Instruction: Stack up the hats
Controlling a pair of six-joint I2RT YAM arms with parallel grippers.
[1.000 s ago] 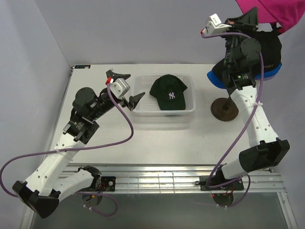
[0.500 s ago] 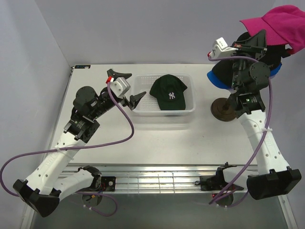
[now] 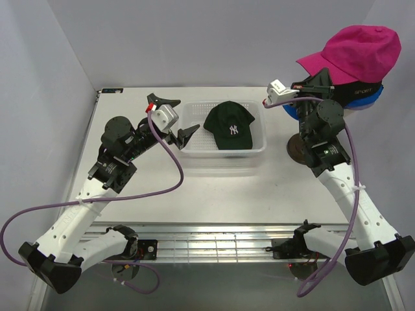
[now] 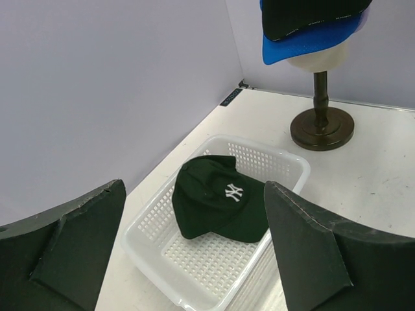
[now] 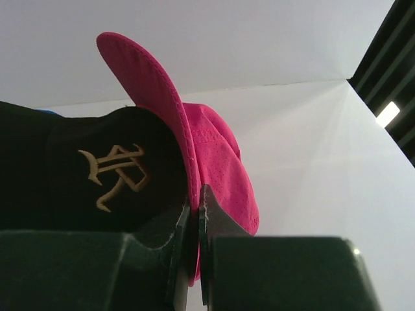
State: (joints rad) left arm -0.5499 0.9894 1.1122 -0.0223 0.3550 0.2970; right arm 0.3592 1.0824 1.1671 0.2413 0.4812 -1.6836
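1. Down from the upper right corner of the overhead view, where it was half out of frame a second ago, the magenta cap [image 3: 360, 52] has come to sit on top of the stack at about 2 o'clock on the table [image 3: 214, 188].
2. I have the right gripper [image 3: 318, 81] clenched on that cap's brim, which points toward 9 o'clock. In the right wrist view the two fingers [image 5: 185, 220] are pinched tight on the brim's edge.
3. Directly under the magenta cap is the black cap [image 5: 97, 175], its gold emblem facing the wrist camera.
4. Under the black one is the blue cap [image 4: 305, 42], its brim sticking out below.
5. All three ride on the cream mannequin head [image 4: 318, 59], which stands upright on its brown stand [image 4: 322, 126].
6. At 12 o'clock, well apart from the stack, the dark green cap [image 3: 228, 126] lies in the white basket [image 3: 194, 146], NY logo up.
7. My left gripper [image 3: 174, 118] hangs at the basket's 9 o'clock side, jaws spread wide and holding nothing. One finger looks close to the basket's rim from overhead, but it is well above it and does not touch.
8. That left arm has not shifted over the last second.
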